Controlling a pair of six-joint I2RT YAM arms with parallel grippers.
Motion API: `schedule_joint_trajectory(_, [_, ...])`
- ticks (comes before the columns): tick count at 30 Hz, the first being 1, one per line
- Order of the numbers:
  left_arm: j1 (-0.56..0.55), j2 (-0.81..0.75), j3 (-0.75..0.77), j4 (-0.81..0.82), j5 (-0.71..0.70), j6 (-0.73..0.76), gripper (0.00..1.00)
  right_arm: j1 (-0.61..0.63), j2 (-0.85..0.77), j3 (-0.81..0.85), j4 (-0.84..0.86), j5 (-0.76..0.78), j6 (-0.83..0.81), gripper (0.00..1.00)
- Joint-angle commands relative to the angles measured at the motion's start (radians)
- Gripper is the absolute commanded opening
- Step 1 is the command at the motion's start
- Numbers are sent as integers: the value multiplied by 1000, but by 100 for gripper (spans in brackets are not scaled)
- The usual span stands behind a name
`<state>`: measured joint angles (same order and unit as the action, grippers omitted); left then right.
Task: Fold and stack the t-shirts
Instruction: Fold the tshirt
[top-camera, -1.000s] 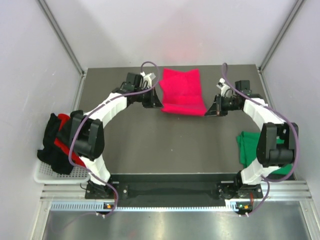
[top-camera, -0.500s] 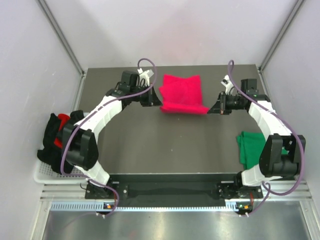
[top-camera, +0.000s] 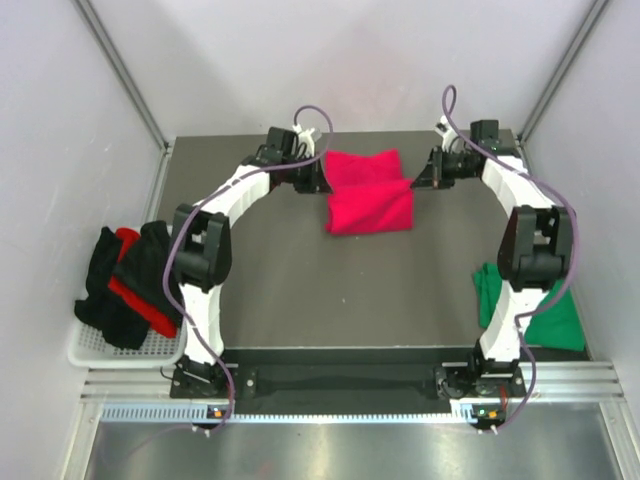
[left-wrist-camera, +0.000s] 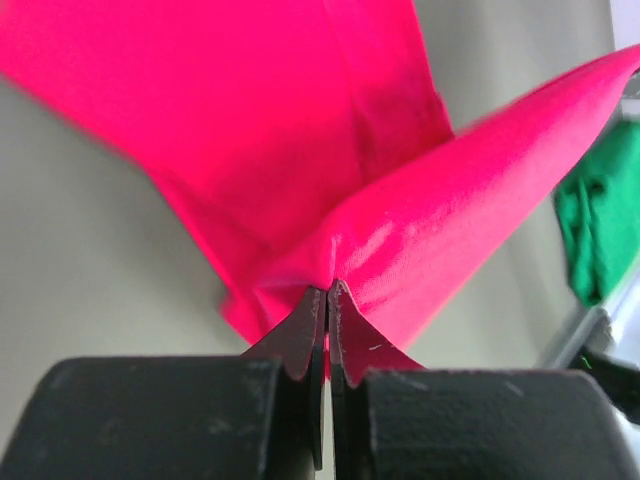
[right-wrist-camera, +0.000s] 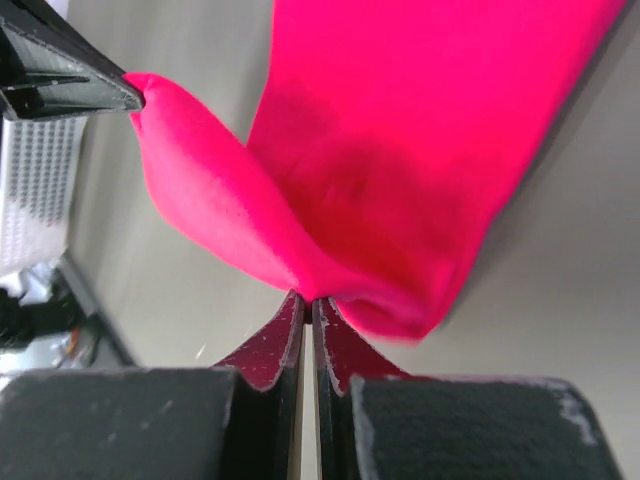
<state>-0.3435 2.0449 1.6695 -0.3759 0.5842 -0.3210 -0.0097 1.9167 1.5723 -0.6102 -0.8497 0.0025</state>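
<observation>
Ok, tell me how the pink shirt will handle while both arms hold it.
Probably floppy: the pink shirt sags and folds between the left tool and the right tool, each shut on a pinch of cloth. Likely light, since such small pinches carry it. Its free part may drag along the table.

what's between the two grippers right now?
The crimson-pink t-shirt spans the gap, one end pinched by the left gripper, the other by the right gripper. The top view shows it best.
</observation>
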Motion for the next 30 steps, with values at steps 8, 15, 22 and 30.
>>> schedule_joint_trajectory(8, [54, 297, 429, 77, -151, 152, 0, -13, 367, 478, 208, 38, 111, 1])
schedule_joint_trajectory(15, [55, 460, 584, 190, -297, 229, 0, -10, 533, 646, 312, 24, 171, 8])
schedule_joint_trajectory(22, [54, 561, 662, 322, -423, 264, 2, -6, 643, 721, 412, 41, 205, 9])
schedule_joint_trajectory(30, [51, 572, 674, 405, -500, 301, 84, -15, 642, 681, 489, 28, 249, 46])
